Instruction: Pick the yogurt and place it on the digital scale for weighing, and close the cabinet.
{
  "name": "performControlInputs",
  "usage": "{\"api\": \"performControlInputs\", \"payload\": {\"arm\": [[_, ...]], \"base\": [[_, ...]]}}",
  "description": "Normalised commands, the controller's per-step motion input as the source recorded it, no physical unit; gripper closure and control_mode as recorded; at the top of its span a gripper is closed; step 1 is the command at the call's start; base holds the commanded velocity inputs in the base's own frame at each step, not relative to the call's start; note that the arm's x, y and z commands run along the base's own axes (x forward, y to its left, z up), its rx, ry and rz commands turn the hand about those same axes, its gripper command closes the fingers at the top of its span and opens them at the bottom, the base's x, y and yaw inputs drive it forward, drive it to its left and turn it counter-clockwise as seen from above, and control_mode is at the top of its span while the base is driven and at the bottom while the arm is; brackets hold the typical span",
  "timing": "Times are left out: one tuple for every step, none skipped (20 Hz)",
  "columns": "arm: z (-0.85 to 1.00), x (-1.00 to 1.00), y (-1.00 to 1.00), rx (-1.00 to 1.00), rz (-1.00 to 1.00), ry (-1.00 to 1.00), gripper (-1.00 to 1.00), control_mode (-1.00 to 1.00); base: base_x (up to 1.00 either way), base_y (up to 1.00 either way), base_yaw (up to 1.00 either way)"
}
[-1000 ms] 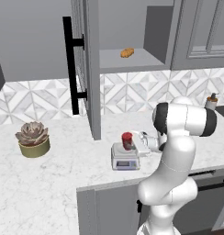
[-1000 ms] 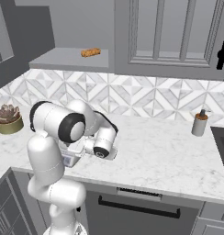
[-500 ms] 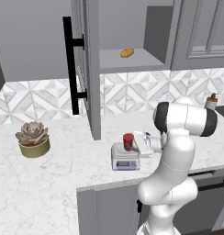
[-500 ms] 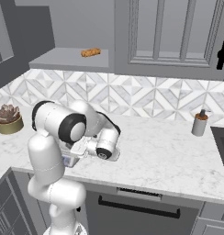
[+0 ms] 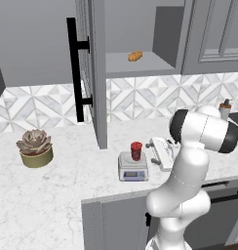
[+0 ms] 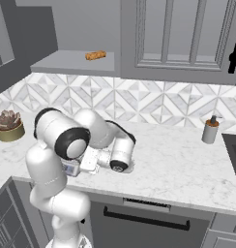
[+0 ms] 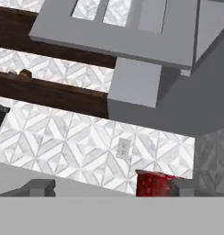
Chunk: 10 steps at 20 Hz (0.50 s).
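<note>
The yogurt point(image 5: 136, 150), a dark-red cup with a red lid, stands upright on the round platter of the digital scale point(image 5: 133, 167) near the counter's front edge. My gripper point(image 5: 149, 149) is just right of the cup, level with it and open. In the hand view the yogurt point(image 7: 153, 183) sits low between the wide-apart fingertips point(image 7: 38, 186), close to the right one; I cannot tell if it touches. The cabinet door point(image 5: 94, 73) stands swung out, open, with its black bar handle point(image 5: 73, 68) facing left. My arm hides most of the digital scale point(image 6: 70, 168) from the right.
An orange-brown bread-like lump point(image 5: 135, 56) lies on the open cabinet's shelf. A potted succulent point(image 5: 35, 146) stands at the left of the counter. A soap bottle point(image 6: 210, 130) stands at the right by the sink edge point(image 6: 233, 150).
The gripper was shut on the yogurt a second ago; its jaws have since spread wide and let go. The cup has stayed on the scale's platter.
</note>
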Motion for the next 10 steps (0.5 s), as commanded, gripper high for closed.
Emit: {"api": "performControlInputs", "payload": {"arm": [[1.00,-1.00,0.00,-0.06,-0.10,-0.24,-1.00,-1.00],[1.00,-0.99,-0.04,-0.06,-0.12,-0.25,-1.00,-1.00],[1.00,-0.99,-0.02,-0.06,-0.13,-0.23,-1.00,-1.00],[1.00,-0.83,-0.04,-0.03,-0.15,-0.15,-1.00,-1.00],[1.00,-0.86,0.00,-0.06,-0.15,-0.13,-1.00,-1.00],[1.00,-0.81,-0.05,-0.05,-0.16,-0.05,-1.00,-1.00],[1.00,-0.91,0.00,-0.06,-0.18,-0.01,-1.00,-1.00],[1.00,-0.87,0.00,-0.04,-0.19,0.00,-1.00,-1.00],[1.00,-0.81,0.00,-0.03,-0.16,0.00,-1.00,-1.00],[1.00,-0.89,0.00,-0.07,-0.16,0.00,-1.00,-1.00]], "base": [[0.00,0.00,0.00],[0.00,0.00,0.00],[0.00,0.00,0.00],[0.00,0.00,0.00],[0.00,0.00,0.00],[0.00,0.00,0.00],[0.00,0.00,0.00],[0.00,0.00,0.00],[0.00,0.00,0.00],[0.00,0.00,0.00]]}}
